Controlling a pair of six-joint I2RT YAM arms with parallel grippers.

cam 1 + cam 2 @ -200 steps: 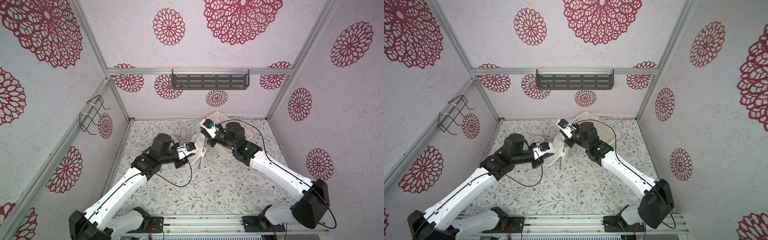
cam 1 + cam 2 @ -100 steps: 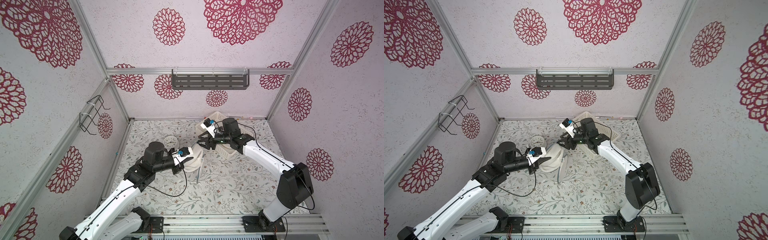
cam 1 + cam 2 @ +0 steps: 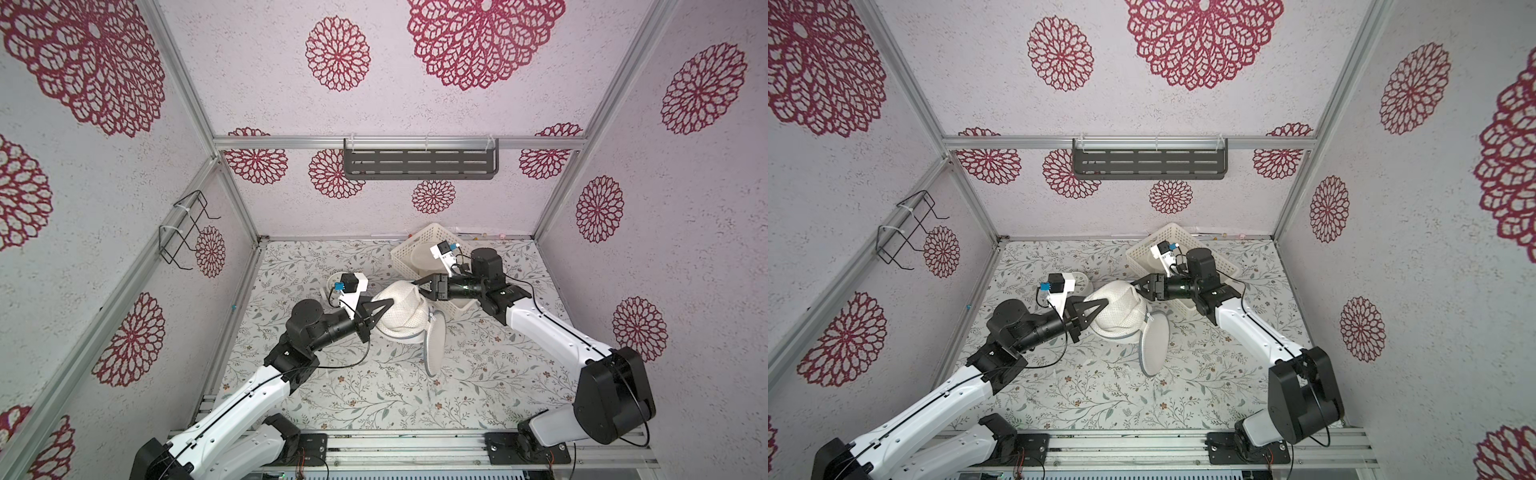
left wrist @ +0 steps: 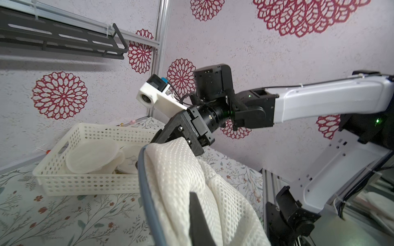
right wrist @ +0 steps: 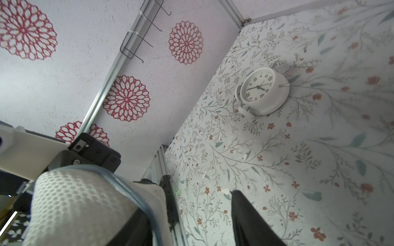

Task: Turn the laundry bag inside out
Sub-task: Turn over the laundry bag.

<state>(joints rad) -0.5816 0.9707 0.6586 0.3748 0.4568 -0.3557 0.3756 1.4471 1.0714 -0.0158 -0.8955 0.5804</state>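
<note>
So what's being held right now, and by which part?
The left pincer is shut on the laundry bag, pinching its mesh beside the grey-trimmed edge. The right pincer is open at the bag's top, gripping nothing.

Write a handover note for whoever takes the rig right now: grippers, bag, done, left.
Left gripper: shut on the laundry bag, holding it bunched up above the table.
Right gripper: open at the bag's upper edge, gripping nothing.
Bag: mid-table, near the basket; one flat mesh panel hangs toward the table.
Done: bag lifted and held by one arm. How far it is inverted cannot be told.
Left: regrip with the right, probably pull the rest through, then lay it down.
</note>
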